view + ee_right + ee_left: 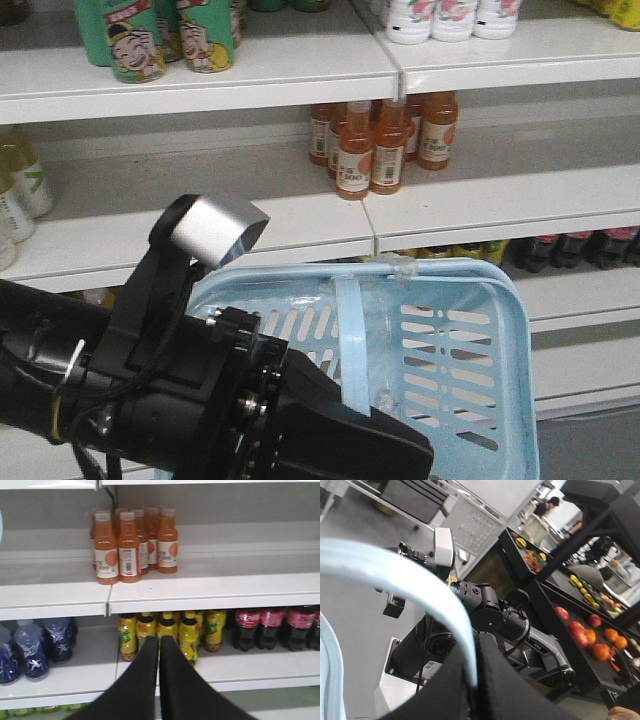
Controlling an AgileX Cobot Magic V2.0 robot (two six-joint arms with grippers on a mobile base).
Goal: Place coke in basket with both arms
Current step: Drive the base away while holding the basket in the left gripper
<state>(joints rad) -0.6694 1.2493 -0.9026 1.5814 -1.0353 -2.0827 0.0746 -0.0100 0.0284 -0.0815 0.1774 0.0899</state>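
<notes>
The light blue slotted plastic basket (450,275) is held up before the white shelves (480,215), its thin hoop handle (420,582) clamped in the left black pincer end effector (474,652). The right end effector (159,642) is closed on nothing. Dark red-labelled cola bottles (270,627) are ranged on the lower shelf, right of yellow bottles (165,630).

I see white shelves (200,587), orange juice bottles (132,545) on the middle one, below it blue bottles (35,647), yellow bottles (165,630), dark cola bottles (270,625).
</notes>
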